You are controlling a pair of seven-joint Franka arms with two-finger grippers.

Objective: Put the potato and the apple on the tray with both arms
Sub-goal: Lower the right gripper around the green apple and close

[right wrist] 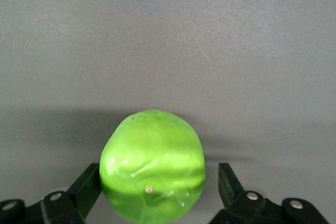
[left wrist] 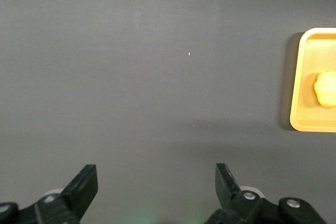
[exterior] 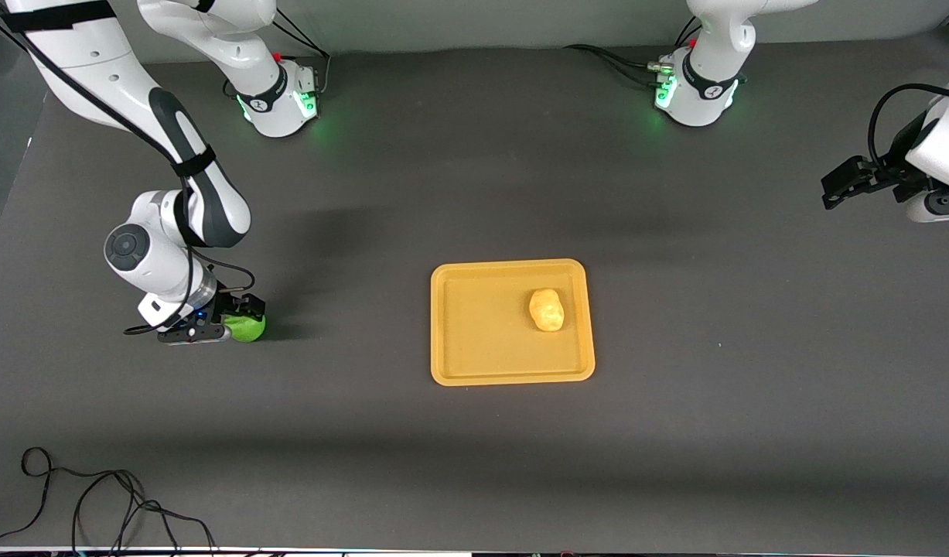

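The green apple (exterior: 247, 328) rests on the table toward the right arm's end. My right gripper (exterior: 236, 323) is low at the table, open, with a finger on either side of the apple (right wrist: 152, 163); one finger touches it and a gap shows at the other finger (right wrist: 229, 182). The yellow-tan potato (exterior: 547, 309) lies on the orange-yellow tray (exterior: 474, 325) at mid-table. My left gripper (exterior: 832, 189) waits open and empty above the table's left-arm end. Its wrist view shows its fingers (left wrist: 156, 182) over bare table, with the tray (left wrist: 307, 77) and potato (left wrist: 326, 88) at the edge.
Black cables (exterior: 95, 503) lie on the table at the edge nearest the front camera, toward the right arm's end. The two arm bases (exterior: 281, 97) (exterior: 694, 89) stand along the table's edge farthest from the front camera.
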